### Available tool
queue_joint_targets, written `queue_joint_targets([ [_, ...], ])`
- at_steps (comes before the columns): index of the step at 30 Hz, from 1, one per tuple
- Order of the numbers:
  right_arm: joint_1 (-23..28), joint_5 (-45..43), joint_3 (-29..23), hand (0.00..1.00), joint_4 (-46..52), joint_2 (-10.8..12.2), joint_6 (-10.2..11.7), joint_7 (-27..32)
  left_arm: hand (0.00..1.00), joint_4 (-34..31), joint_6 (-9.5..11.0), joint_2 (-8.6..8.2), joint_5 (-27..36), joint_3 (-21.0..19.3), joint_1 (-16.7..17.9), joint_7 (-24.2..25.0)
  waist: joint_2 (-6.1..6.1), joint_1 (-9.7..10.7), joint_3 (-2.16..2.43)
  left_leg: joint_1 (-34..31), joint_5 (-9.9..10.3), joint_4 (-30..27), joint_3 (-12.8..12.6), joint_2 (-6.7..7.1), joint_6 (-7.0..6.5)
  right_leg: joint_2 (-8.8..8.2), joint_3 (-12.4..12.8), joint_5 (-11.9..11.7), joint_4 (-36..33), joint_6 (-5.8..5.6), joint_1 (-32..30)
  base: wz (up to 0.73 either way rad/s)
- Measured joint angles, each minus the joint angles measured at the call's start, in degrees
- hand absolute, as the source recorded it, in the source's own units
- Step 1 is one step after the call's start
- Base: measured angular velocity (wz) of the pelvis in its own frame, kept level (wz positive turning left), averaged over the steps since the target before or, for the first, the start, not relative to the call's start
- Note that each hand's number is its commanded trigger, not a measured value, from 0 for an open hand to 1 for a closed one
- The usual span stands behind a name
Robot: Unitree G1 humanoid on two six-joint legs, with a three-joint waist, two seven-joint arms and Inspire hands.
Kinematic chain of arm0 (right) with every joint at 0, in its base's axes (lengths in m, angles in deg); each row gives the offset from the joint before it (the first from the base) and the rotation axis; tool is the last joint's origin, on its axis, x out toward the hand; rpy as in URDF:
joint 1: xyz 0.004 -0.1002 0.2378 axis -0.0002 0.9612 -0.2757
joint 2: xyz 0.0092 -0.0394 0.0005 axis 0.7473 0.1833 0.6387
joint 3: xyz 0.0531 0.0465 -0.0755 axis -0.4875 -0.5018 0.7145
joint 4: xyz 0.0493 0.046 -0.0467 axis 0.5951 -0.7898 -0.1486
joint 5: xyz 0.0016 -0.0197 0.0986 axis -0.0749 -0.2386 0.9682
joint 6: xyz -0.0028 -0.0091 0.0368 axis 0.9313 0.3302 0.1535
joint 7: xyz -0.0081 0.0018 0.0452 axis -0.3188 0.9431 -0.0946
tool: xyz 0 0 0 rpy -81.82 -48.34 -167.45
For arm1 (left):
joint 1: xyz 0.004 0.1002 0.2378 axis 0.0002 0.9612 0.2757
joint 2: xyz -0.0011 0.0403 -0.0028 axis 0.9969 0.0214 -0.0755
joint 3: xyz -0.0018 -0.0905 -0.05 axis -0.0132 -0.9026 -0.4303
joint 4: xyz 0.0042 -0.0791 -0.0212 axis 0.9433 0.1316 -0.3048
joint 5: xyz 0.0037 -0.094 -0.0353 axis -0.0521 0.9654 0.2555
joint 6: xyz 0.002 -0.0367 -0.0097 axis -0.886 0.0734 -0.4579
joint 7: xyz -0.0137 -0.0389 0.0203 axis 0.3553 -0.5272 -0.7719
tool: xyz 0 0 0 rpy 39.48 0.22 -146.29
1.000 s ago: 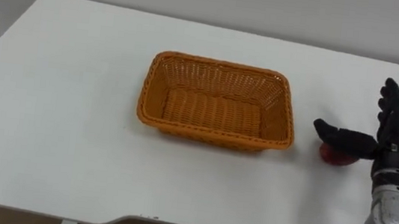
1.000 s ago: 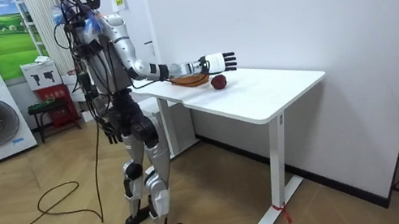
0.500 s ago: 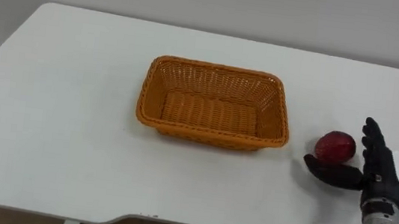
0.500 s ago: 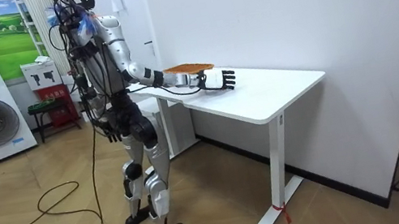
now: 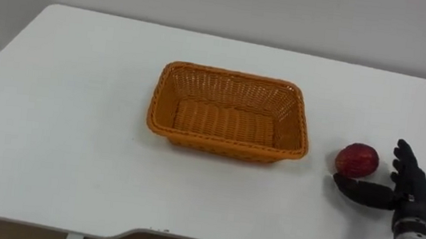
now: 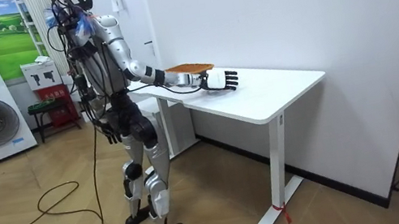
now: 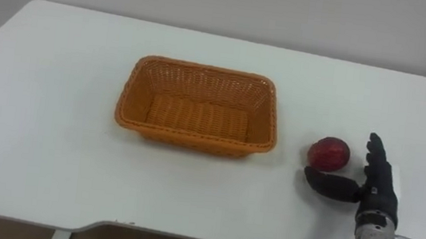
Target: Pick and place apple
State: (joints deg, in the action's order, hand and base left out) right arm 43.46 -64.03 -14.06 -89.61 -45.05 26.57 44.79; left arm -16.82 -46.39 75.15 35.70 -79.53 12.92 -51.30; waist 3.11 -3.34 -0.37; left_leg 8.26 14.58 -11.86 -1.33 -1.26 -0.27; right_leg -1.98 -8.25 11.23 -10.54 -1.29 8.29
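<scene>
1. The task looks barely begun. The apple [image 5: 356, 160] lies on the white table [image 5: 60, 118] to the right of the basket [image 5: 234, 74], outside it, near its right end wall but clear of it. The basket is empty.
2. The right hand [image 5: 413, 197] sits farther right of the basket than the apple does, and a little nearer the robot. Its fingers are straight and spread wide, and it holds nothing. The thumb stretches back toward the basket along the apple's near side. I cannot tell whether it touches the fruit.
3. By my reading, everything is left to do: close on the apple, lift it, carry it left over the basket's rim and let go inside.
4. The apple is dark red, round and smooth-skinned with a slight sheen, so a nudge would probably roll it.
5. The basket is orange wicker, rectangular with rounded corners, out-sloping walls and a braided rim.
6. The table top is smooth, matt and flat.
7. In the room view the robot stands upright at the table's long front side, its right arm reaching past the basket.
</scene>
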Motion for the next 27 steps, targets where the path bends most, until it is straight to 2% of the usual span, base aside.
queue_joint_targets([
  [3, -0.52, -1.97, 0.01, 0.00, -2.23, 0.01, 1.65, -0.48, 0.00, 0.10, 0.01, 0.00, 0.06, 0.10, -0.04, 0.00, -0.04, 0.01, -0.02, 0.00, 0.00, -0.14, 0.16, 0.00, 0.00, 0.00, -0.14, 0.00, 0.00, 0.00, 0.17, 0.01],
  [6, -1.17, -3.94, 0.01, 0.00, -3.73, 0.00, 2.32, -0.80, 0.00, 0.12, 0.02, 0.00, 0.06, 0.17, -0.06, 0.00, -0.13, 0.00, -0.06, -0.01, 0.01, -0.17, 0.17, 0.00, 0.00, 0.00, -0.17, -0.01, -0.01, 0.00, 0.24, 0.00],
  [17, -1.82, -8.32, -0.30, 0.00, -4.27, -0.09, 2.16, -2.35, 0.00, 0.11, 0.02, 0.08, 0.02, 0.07, 0.89, 2.72, -0.75, -0.11, -0.01, -0.06, 0.01, 0.01, 0.72, 0.05, 0.02, 0.00, -0.55, -0.06, -0.02, 0.01, 0.36, 0.01],
  [24, -2.39, -8.65, -0.12, 0.00, -4.27, -0.26, 0.62, -3.53, 0.00, 0.11, -0.25, 0.39, 0.02, 0.09, 1.10, 4.68, -0.19, -0.27, 0.05, -0.06, 0.01, 0.01, 0.72, 0.05, 0.02, 0.00, -0.58, -0.05, -0.03, 0.01, 0.30, 0.00],
  [25, -2.44, -8.65, -0.12, 0.53, -4.27, -0.26, 0.40, -3.70, 0.00, 0.11, -0.33, 0.44, 0.01, 0.09, 1.12, 4.94, -0.10, -0.28, 0.09, -0.05, 0.01, 0.00, 0.71, 0.05, 0.02, 0.00, -0.58, -0.05, -0.03, 0.01, 0.30, 0.00],
  [26, -2.48, -8.65, -0.08, 0.73, -4.27, -0.26, 0.22, -3.78, 0.00, 0.11, -0.53, 0.52, 0.01, 0.09, 1.12, 5.29, 0.05, -0.31, 0.13, -0.05, 0.01, 0.00, 0.71, 0.05, 0.02, 0.00, -0.58, -0.05, -0.03, 0.01, 0.29, 0.00],
  [27, -2.51, -8.65, -0.05, 0.87, -4.27, -0.26, 0.00, -3.84, 0.00, 0.11, -0.67, 0.58, 0.00, 0.09, 1.13, 5.47, 0.17, -0.35, 0.13, -0.05, 0.01, 0.00, 0.71, 0.05, 0.02, 0.00, -0.58, -0.05, -0.03, 0.01, 0.29, 0.00],
])
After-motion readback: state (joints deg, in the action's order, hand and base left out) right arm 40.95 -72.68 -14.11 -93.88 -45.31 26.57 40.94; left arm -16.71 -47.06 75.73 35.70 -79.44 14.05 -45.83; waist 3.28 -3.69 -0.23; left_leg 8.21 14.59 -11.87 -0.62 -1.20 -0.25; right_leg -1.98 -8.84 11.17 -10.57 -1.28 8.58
